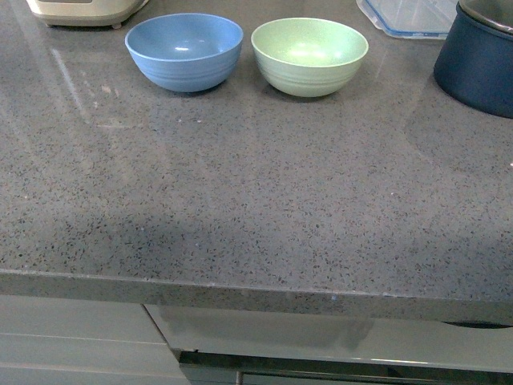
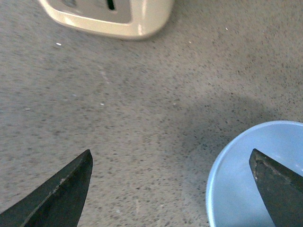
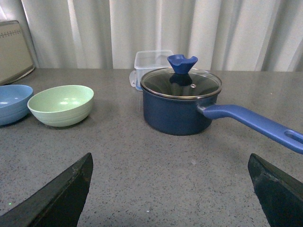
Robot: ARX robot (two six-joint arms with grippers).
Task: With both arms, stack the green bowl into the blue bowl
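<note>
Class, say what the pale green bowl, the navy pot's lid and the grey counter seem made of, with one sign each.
Pale green round bowl: probably matte plastic; dull, moulded rings. Navy pot's lid: glass, see-through, metal rim. Grey counter: likely polished stone; speckled, reflective.

The green bowl (image 1: pixel 309 54) is round, pale and empty, and stands upright on the tabletop (image 1: pixel 256 241) near the dark blue pot (image 1: pixel 478 68). The blue bowl (image 1: pixel 184 50), upright and empty too, stands just past it, farther from the pot.

Speckled grey countertop (image 1: pixel 256 241), navy lidded saucepan (image 3: pixel 175 118) near a clear plastic container (image 3: pixel 149 59), cream appliance (image 2: pixel 142 19), pale curtains (image 3: pixel 165 28)
</note>
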